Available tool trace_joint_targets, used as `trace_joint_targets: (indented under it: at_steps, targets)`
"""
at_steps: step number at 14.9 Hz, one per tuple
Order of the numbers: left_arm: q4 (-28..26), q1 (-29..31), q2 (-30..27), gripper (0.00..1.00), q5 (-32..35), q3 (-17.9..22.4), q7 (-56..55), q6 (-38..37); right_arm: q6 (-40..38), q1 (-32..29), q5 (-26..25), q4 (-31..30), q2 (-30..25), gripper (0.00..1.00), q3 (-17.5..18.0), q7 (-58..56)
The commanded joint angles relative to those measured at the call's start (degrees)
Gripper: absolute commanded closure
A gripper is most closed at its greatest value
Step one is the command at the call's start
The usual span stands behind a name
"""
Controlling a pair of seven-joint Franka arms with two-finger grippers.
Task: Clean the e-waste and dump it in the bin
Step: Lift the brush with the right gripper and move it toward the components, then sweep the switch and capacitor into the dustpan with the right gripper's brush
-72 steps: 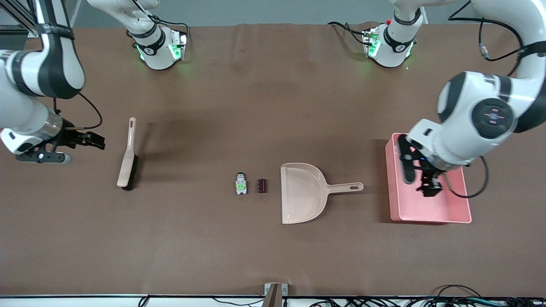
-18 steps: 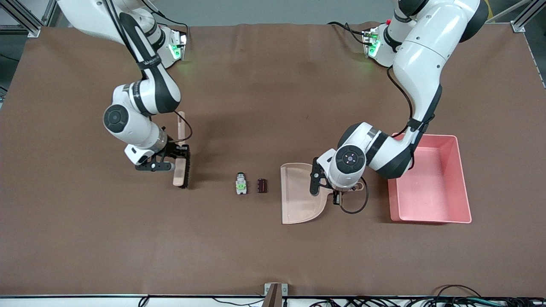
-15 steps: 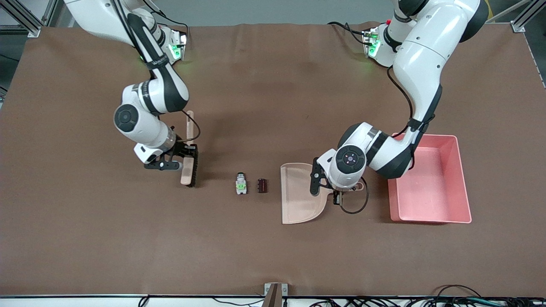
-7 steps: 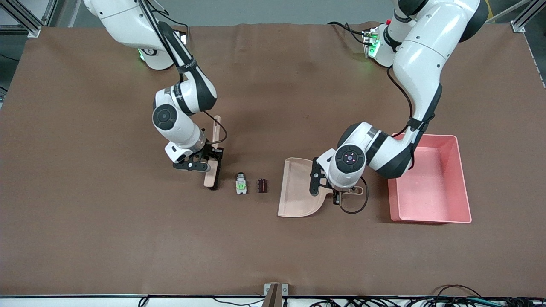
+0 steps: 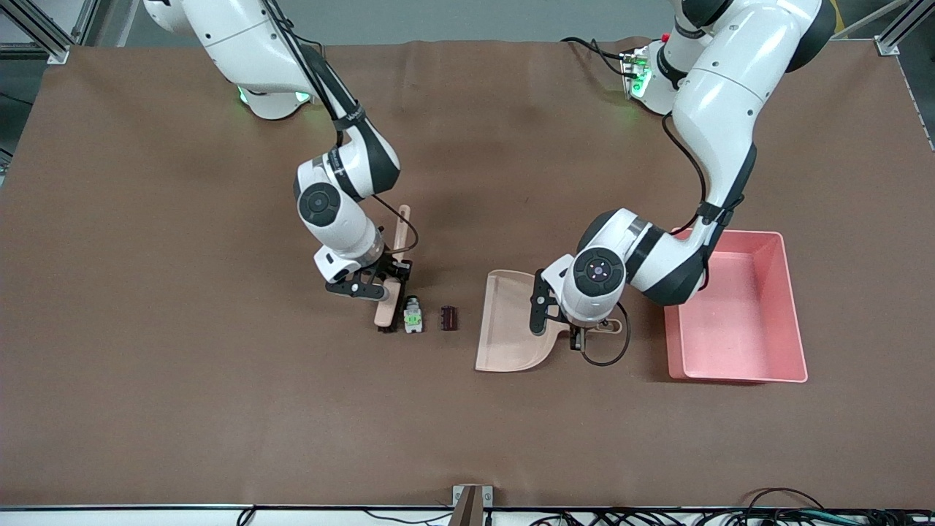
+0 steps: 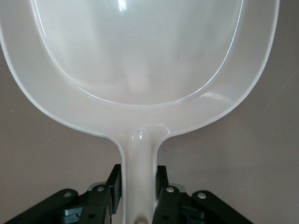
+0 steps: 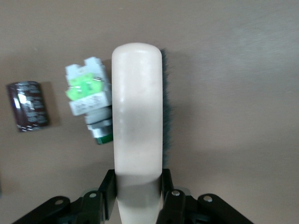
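the right gripper [image 5: 380,281] pinches the brush [image 5: 388,307], touching the white-grey component [image 5: 413,315] mid-tabletop beside the dark cylinder [image 5: 448,318]. the left gripper [image 5: 584,327] pinches the dustpan [image 5: 511,321] handle beside the pink bin [image 5: 792,307]. a fast sweep may flick parts past the pan's raised lip.

Both grippers [image 5: 389,281] [image 5: 584,321] clamped, low

No legible text or labels

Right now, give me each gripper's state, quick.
Left gripper: shut on the dustpan handle.
Right gripper: shut on the brush, which touches the white-grey component.
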Motion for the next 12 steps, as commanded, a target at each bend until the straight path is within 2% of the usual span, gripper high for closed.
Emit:
trace_joint_targets:
  at_steps: [1,6,12]
  targets:
    - [0.37,-0.63,-0.27,0.99,1.02,0.62,-1.24,-1.01,-0.55,1.73,1.21,4.83,3.46,0.99,-0.42,3.05]
    - [0.37,-0.62,-0.36,1.0,1.1,0.62,-1.33,-1.54,-0.72,3.74,1.3,11.76,7.06,0.99,-0.42,5.7]
    - [0.46,-0.62,-0.1,1.0,1.02,0.62,-1.51,-1.54,-0.81,5.77,1.3,15.55,9.52,0.99,-0.42,5.7]
